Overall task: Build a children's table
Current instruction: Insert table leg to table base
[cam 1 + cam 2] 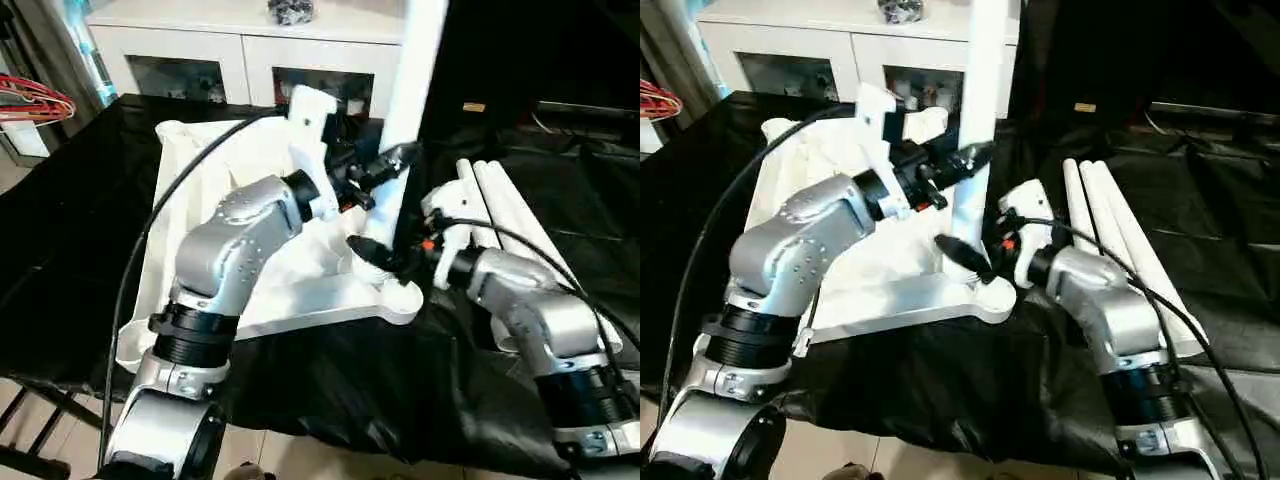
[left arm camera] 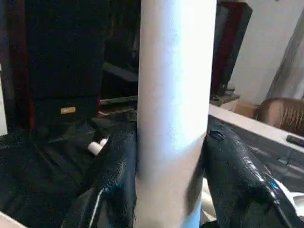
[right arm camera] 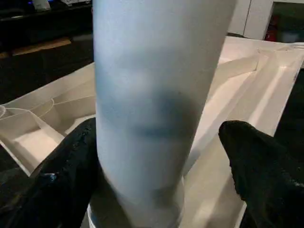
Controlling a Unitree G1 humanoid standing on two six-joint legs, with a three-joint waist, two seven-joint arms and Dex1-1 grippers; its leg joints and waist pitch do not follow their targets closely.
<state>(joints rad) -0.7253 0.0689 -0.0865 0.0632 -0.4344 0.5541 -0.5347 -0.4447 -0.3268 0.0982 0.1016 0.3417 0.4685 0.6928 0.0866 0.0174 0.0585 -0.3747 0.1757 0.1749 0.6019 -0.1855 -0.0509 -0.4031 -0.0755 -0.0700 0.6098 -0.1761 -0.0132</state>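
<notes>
The children's table top (image 1: 205, 160) lies upside down on a black cloth, ribbed side up. One white leg (image 1: 412, 90) stands upright in the near right corner socket (image 1: 400, 298). My left gripper (image 1: 385, 178) is shut on this leg (image 2: 175, 95) partway up, both fingers (image 2: 118, 175) pressed to its sides. My right gripper (image 1: 395, 255) sits low around the same leg (image 3: 152, 95), just above the socket. It is open, with one finger (image 3: 256, 161) standing clear of the tube. Three more legs (image 1: 500, 210) lie side by side to the right.
A white cabinet (image 1: 240, 50) with glass-fronted compartments stands behind the table top. Red hangers (image 1: 30, 100) stick in at the far left. A black cable (image 1: 150, 230) arcs over my left arm. The cloth's front edge drops to a tiled floor.
</notes>
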